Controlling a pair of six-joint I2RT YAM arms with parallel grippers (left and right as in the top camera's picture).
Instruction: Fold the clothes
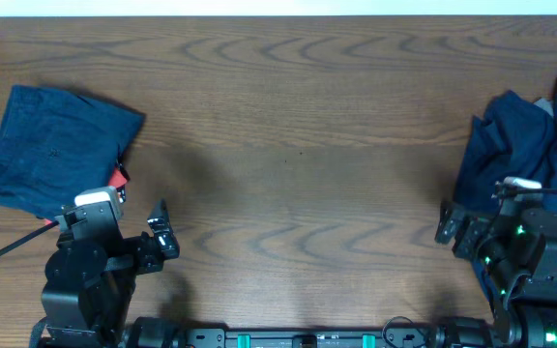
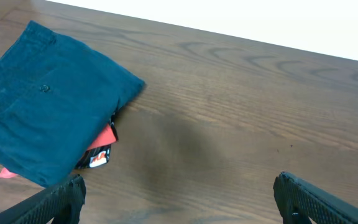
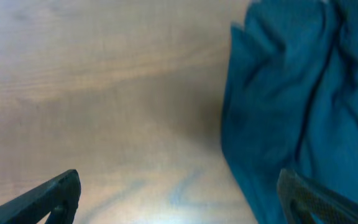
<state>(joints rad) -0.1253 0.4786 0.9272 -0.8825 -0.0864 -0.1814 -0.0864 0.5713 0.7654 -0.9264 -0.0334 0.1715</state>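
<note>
A folded navy-blue garment lies at the far left of the wooden table; in the left wrist view it fills the upper left. A crumpled pile of navy-blue clothes lies at the right edge, also in the right wrist view. My left gripper is open and empty, over bare wood just right of the folded garment. My right gripper is open and empty, its right finger over the edge of the pile.
A red and black tag sticks out from under the folded garment's near edge; it also shows in the overhead view. The wooden table spans the view. The table's far edge runs along the top.
</note>
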